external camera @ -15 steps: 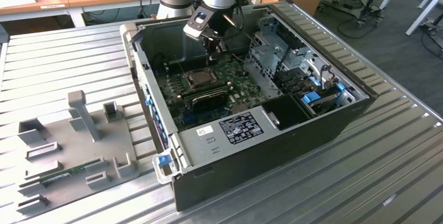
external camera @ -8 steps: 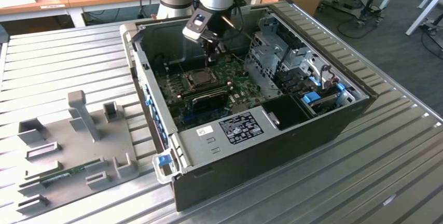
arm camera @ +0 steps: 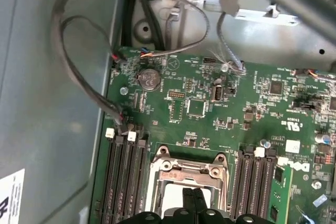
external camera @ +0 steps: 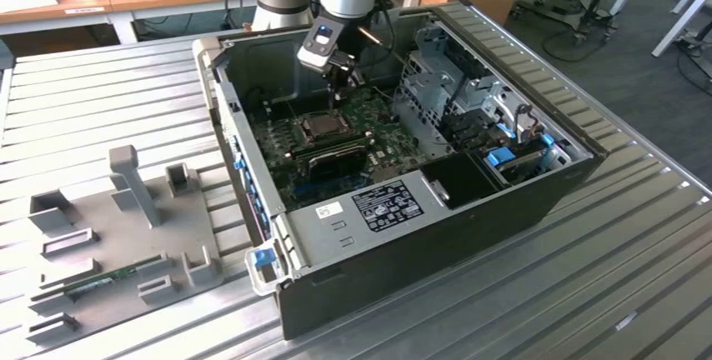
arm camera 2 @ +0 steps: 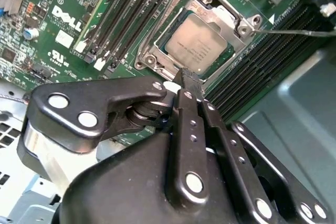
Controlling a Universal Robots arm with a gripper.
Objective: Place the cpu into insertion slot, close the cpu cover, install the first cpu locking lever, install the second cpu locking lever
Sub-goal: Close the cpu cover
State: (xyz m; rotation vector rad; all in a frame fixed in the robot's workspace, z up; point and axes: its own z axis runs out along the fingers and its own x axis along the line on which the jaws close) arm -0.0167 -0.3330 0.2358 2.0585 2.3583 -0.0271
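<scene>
The cpu [arm camera 2: 198,43], a pale silver-tan square, lies in the insertion slot [external camera: 323,127] on the green board. The silver cpu cover [arm camera 2: 223,11] lies flat around it, and the chip shows through its window. A thin silver locking lever [arm camera 2: 294,32] sticks out sideways from one corner of the socket. My gripper [arm camera 2: 184,77] is shut with nothing between its fingers. Its tips sit at the socket frame's edge, just beside the cpu. In the first wrist view the gripper [arm camera: 193,195] covers part of the cover's window [arm camera: 184,169]. In the exterior view the gripper [external camera: 347,89] reaches down into the open case.
Long black memory slots [arm camera 2: 131,9] flank the socket on both sides. Grey cables [arm camera: 79,77] run along the case wall. A perforated drive cage [external camera: 445,85] stands at the exterior view's right inside the case. A grey fixture plate [external camera: 122,235] lies on the table at the left.
</scene>
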